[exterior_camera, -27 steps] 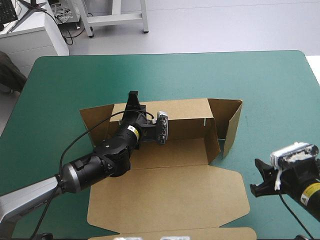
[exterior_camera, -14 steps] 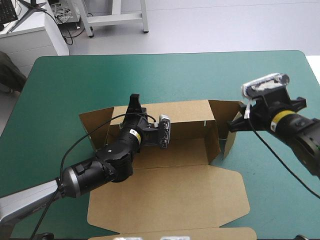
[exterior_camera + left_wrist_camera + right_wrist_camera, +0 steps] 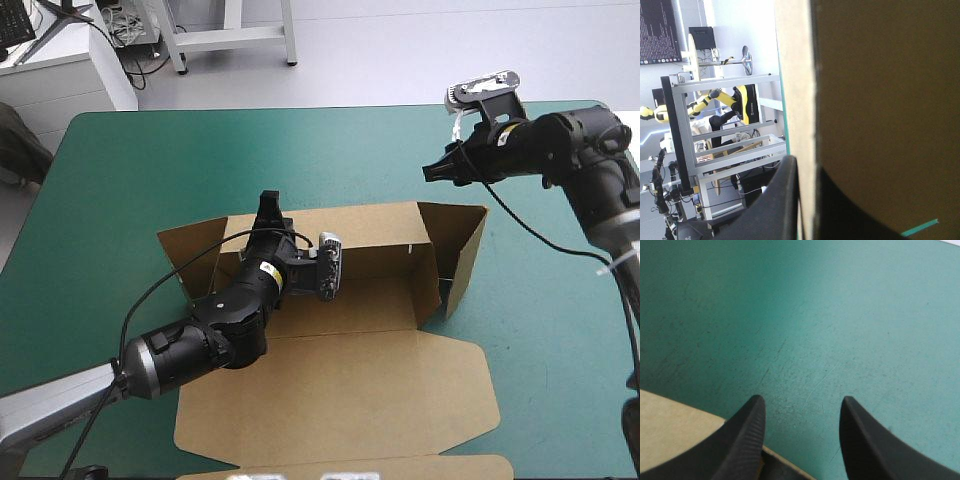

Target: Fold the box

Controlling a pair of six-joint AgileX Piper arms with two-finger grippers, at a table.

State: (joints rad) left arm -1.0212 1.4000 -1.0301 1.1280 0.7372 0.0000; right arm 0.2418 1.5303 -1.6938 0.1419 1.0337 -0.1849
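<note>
- The box sits mid-table, toward the near edge. Its lid lies flat on the near side.
- The left flap stands raised at the box's left end, splayed outward. Nothing touches it.
- The left gripper is clamped on the top edge of the back wall, near that wall's left end. In the left wrist view the board's edge runs between the two fingers, which are all but closed on it.
- The back wall stands upright along the far side.
- Handling (judgement): the board is likely light and stiff across each panel, and should hinge only at its creases. Raised panels may spring back if released. Take hold at a free edge, close to a crease. Too hard a pinch could dent the board.
- The right flap stands raised at the right end, angled outward.
- The right gripper hovers over the table just beyond the back wall's right corner. Its fingers are apart and hold nothing. The right wrist view shows bare teal-green cover between them and a strip of the box beside one finger.
- The right flap's free edge looks the nearest hold for the right gripper.
</note>
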